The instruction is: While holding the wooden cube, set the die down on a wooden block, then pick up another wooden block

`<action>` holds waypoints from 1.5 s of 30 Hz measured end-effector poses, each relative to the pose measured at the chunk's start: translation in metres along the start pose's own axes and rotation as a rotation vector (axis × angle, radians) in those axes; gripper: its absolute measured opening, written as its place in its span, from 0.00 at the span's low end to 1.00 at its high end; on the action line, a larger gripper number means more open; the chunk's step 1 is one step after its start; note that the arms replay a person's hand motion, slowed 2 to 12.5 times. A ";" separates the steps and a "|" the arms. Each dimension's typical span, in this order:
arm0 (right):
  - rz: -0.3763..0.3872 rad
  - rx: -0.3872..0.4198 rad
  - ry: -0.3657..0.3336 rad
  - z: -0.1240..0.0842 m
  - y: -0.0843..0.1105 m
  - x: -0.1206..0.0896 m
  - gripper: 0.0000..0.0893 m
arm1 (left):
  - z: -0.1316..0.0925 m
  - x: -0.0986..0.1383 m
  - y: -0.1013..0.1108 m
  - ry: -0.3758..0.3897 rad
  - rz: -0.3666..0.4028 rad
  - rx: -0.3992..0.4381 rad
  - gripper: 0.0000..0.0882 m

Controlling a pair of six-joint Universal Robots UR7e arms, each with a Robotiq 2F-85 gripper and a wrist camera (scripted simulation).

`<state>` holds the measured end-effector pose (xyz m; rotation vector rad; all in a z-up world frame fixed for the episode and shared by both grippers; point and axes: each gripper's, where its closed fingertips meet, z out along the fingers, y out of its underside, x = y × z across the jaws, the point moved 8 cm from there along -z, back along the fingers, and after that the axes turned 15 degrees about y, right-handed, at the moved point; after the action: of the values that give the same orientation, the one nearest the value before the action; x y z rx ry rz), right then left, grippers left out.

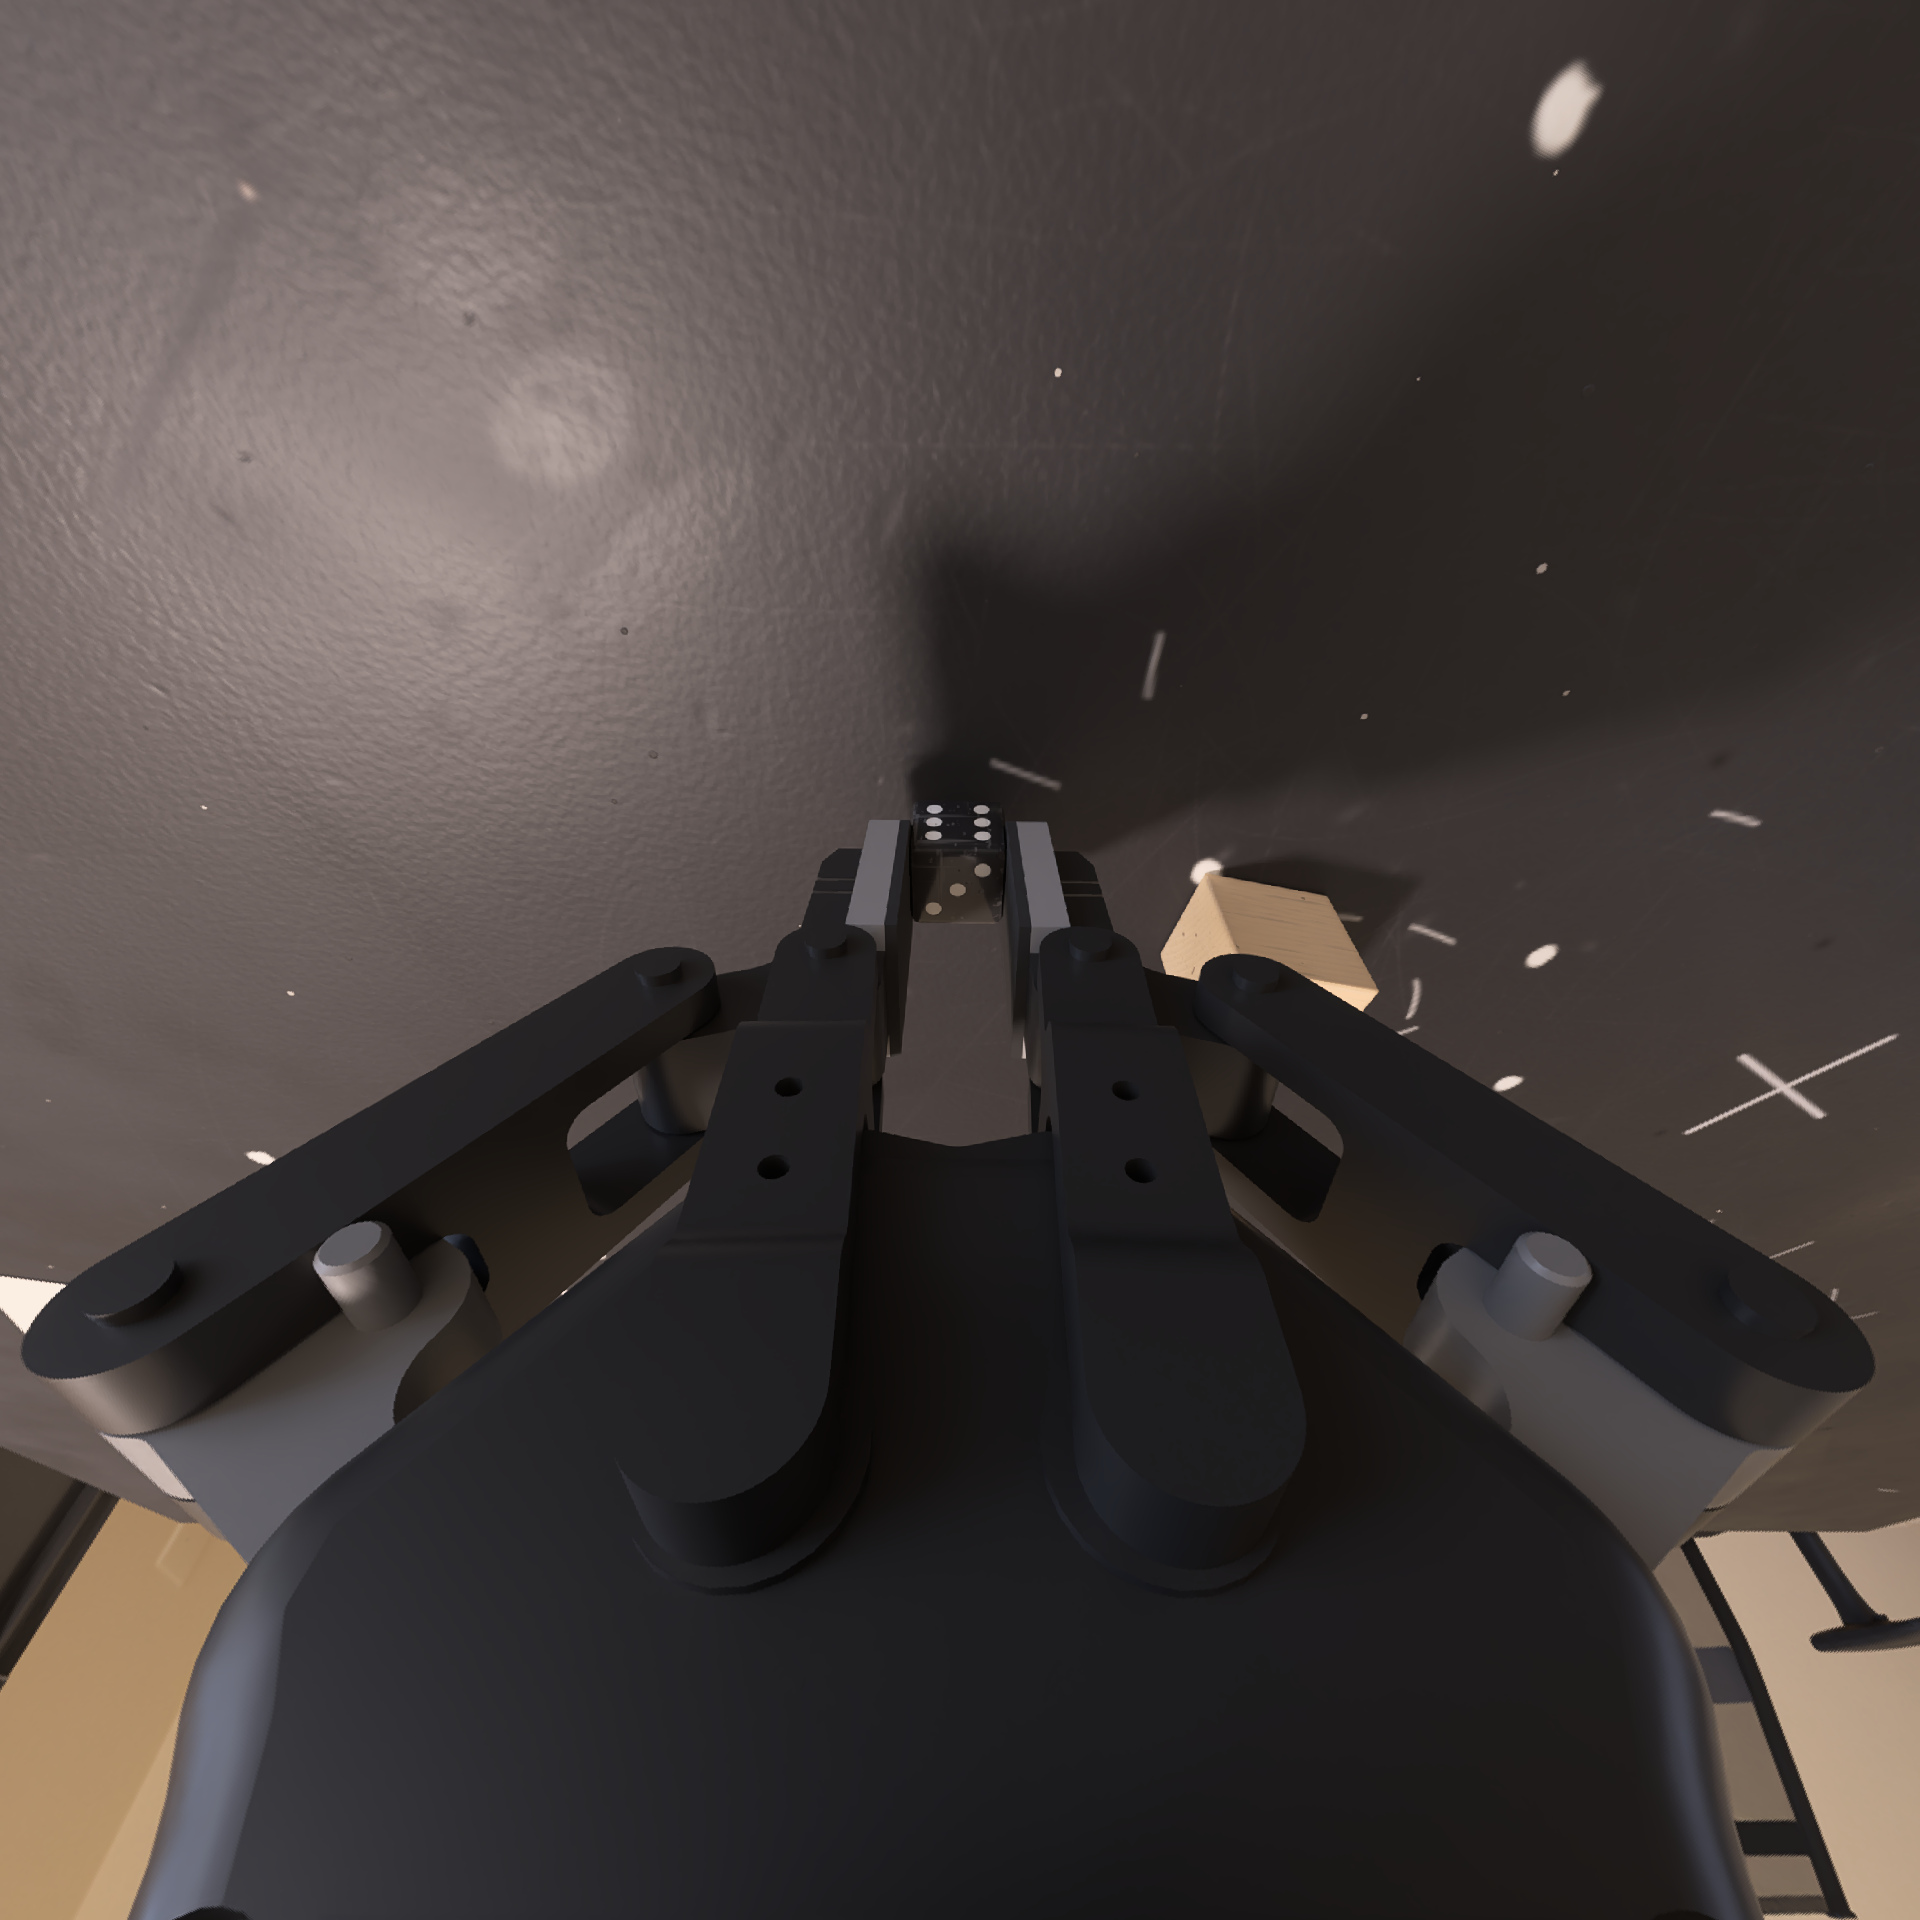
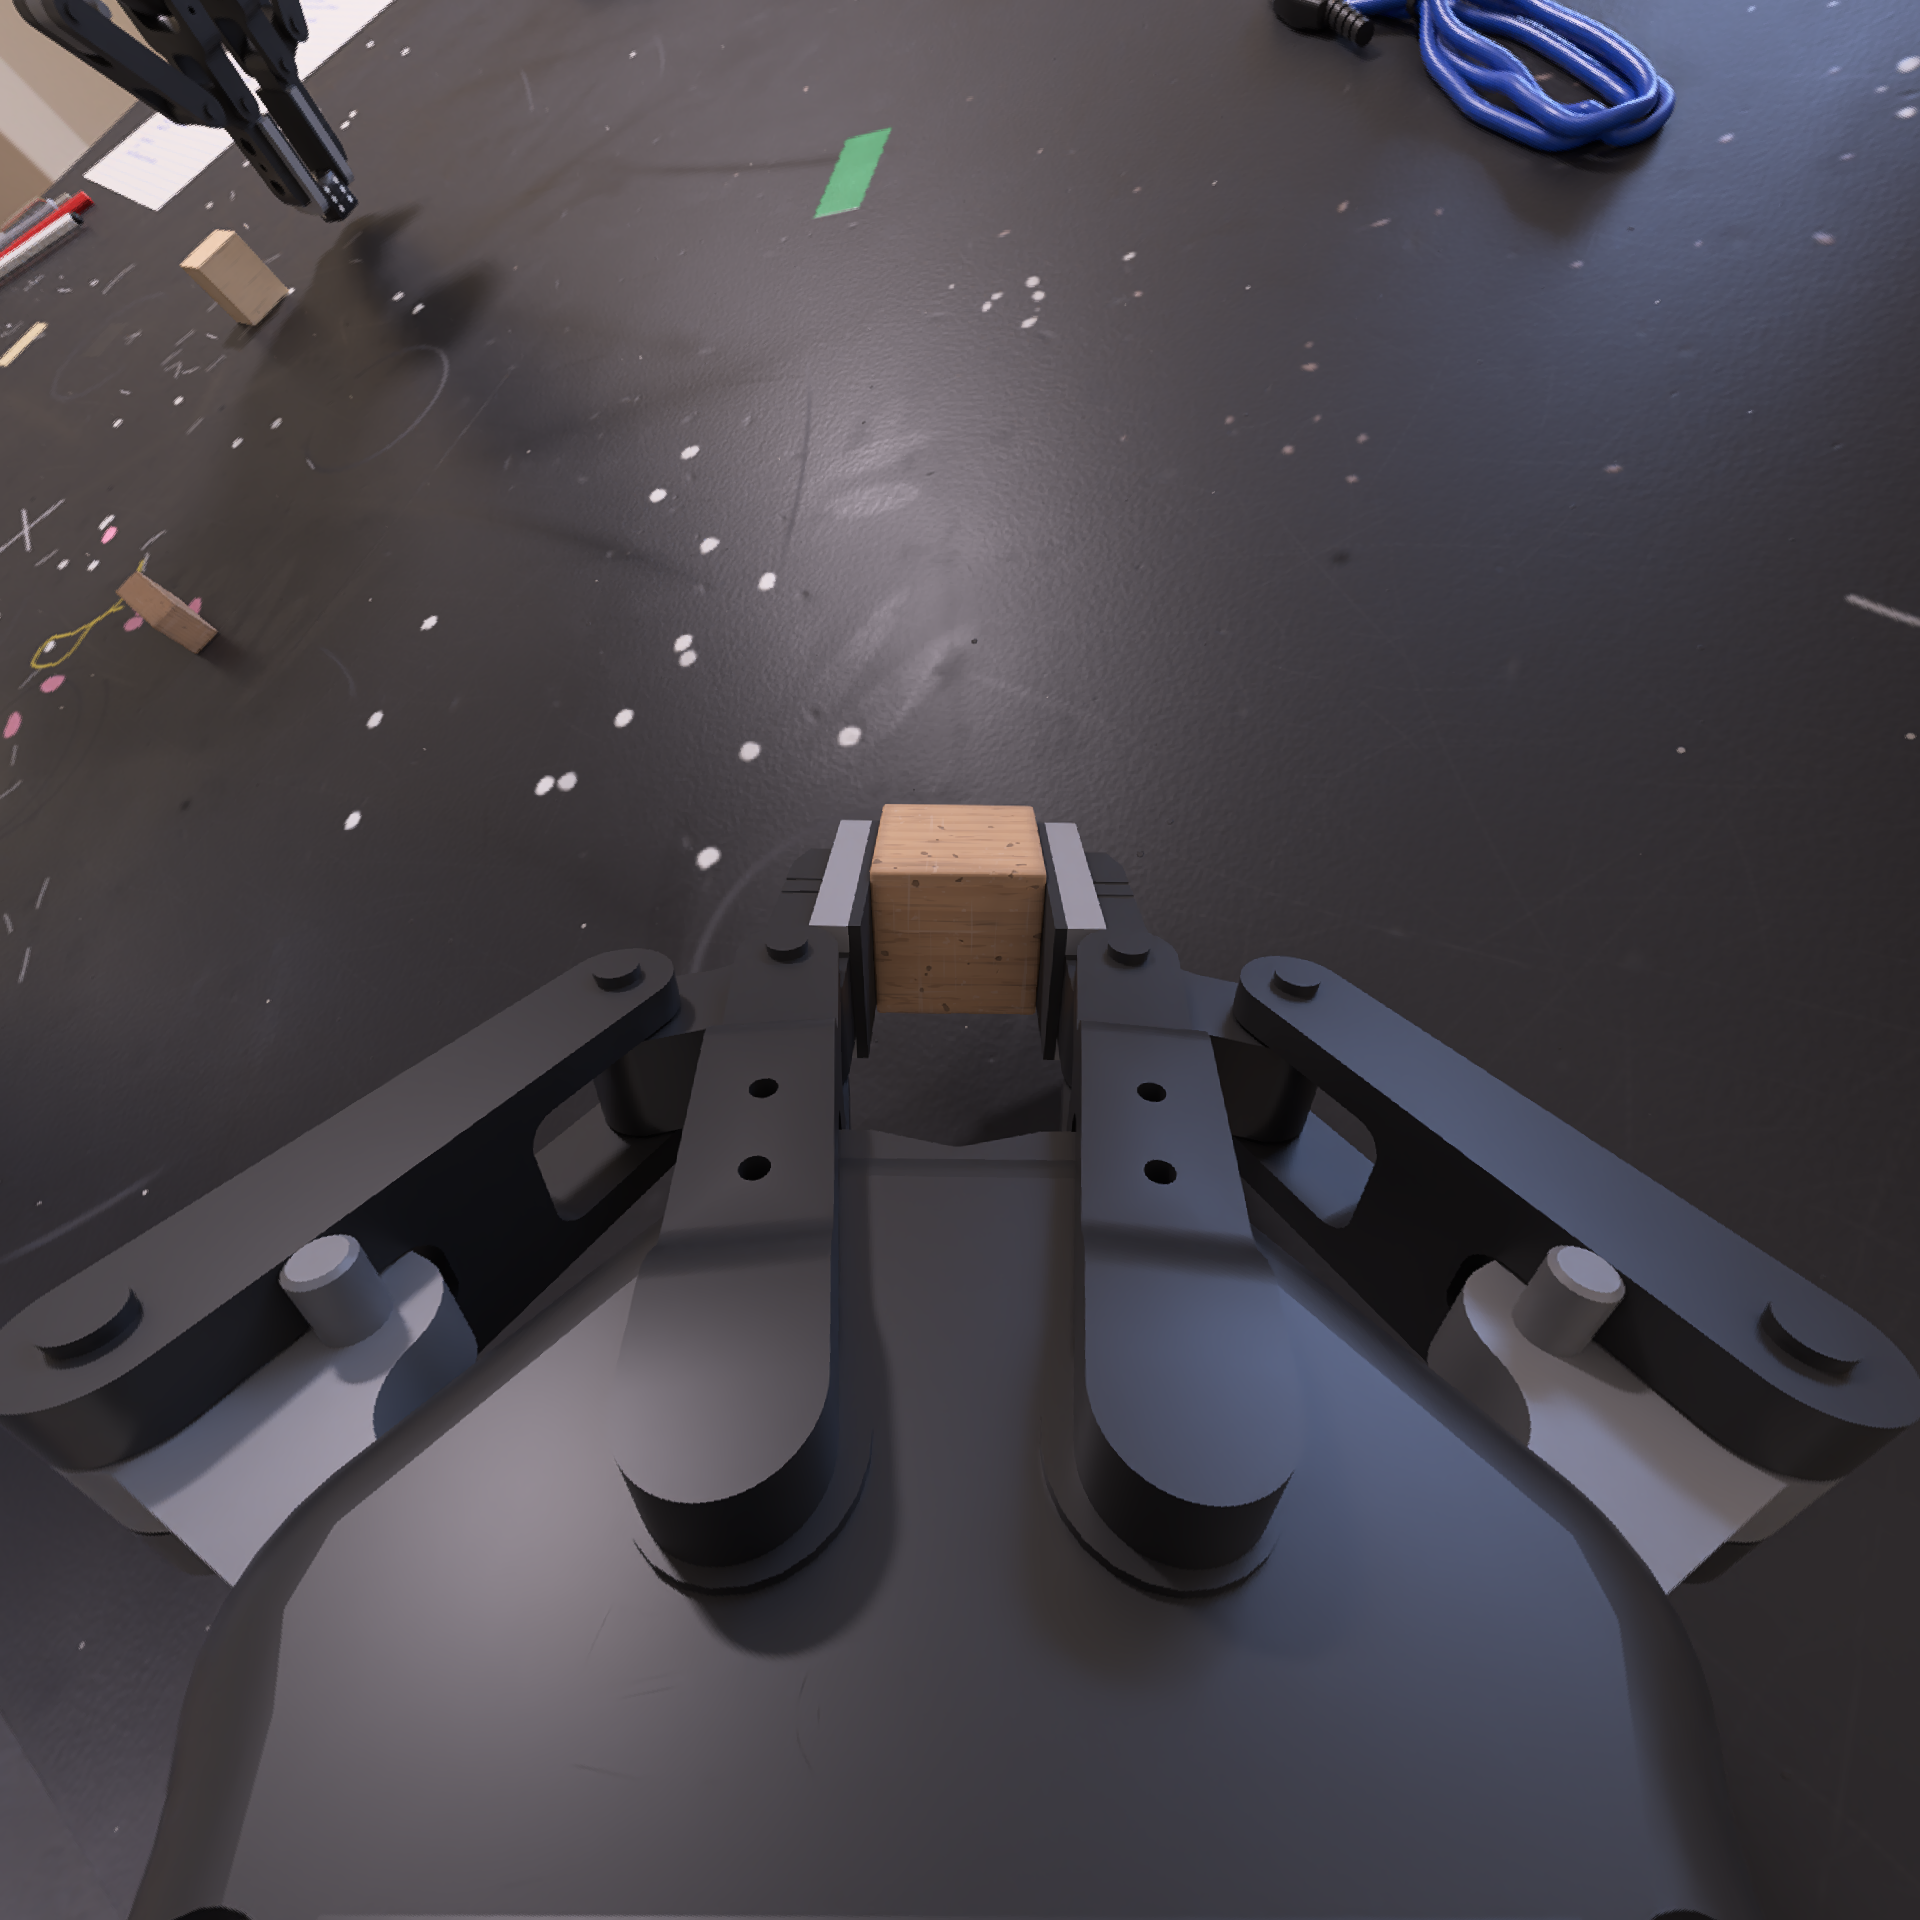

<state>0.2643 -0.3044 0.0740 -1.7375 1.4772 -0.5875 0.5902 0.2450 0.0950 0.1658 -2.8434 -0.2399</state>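
My left gripper (image 1: 957, 868) is shut on a small black die (image 1: 956, 860) with white pips and holds it above the dark table. A pale wooden block (image 1: 1270, 940) lies on the table just right of the left fingers. My right gripper (image 2: 956, 883) is shut on a wooden cube (image 2: 956, 906) and holds it above the table. In the right wrist view the left gripper (image 2: 330, 195) with the die shows at the far upper left, above and right of the pale block (image 2: 235, 275). A second, darker wooden block (image 2: 166, 613) lies at the left edge.
A coiled blue cable (image 2: 1538, 73) lies at the far upper right. A green tape strip (image 2: 854, 171) is stuck on the table (image 2: 1247, 520). White paper (image 2: 156, 156) and pens (image 2: 42, 234) lie at the far left corner. The table edge shows at the bottom left of the left wrist view.
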 end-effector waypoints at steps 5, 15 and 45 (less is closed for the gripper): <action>0.001 0.001 -0.001 0.000 0.000 0.000 0.28 | 0.000 0.000 0.000 -0.004 0.002 -0.003 0.18; 0.003 0.001 -0.003 0.000 0.000 0.000 0.28 | 0.000 0.001 0.000 -0.007 -0.006 0.001 0.18; 0.008 0.002 -0.009 0.000 0.000 0.001 0.28 | 0.000 0.004 0.005 -0.022 -0.026 0.036 0.18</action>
<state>0.2642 -0.3051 0.0743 -1.7292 1.4762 -0.5762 0.5860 0.2489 0.0971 0.2096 -2.8701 -0.1969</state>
